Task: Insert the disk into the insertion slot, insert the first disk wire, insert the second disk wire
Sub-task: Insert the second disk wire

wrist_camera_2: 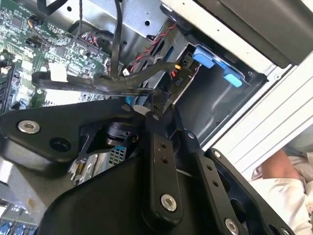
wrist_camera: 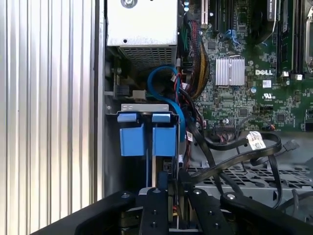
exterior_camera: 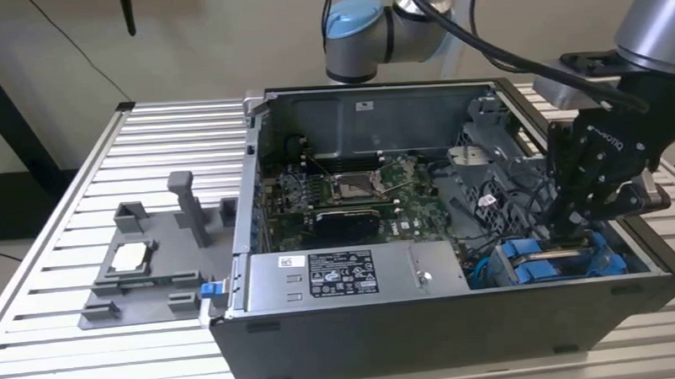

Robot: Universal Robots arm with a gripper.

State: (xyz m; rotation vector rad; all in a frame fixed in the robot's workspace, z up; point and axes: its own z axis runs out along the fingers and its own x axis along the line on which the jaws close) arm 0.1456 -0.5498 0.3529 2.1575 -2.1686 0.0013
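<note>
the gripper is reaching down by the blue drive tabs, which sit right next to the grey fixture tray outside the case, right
Not quite. In the exterior view the gripper does reach down at the blue drive tabs, but they sit inside the computer case; the grey fixture tray lies outside it, on the far side.

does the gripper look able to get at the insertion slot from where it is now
Probably yes. The gripper hangs inside the open case right above the insertion slot with its blue tabs; nothing solid sits between them, though loose black cables run close beside it.

Printed sticker (exterior_camera: pixel 340 272) on grey box (exterior_camera: pixel 436 274), illegible
</note>
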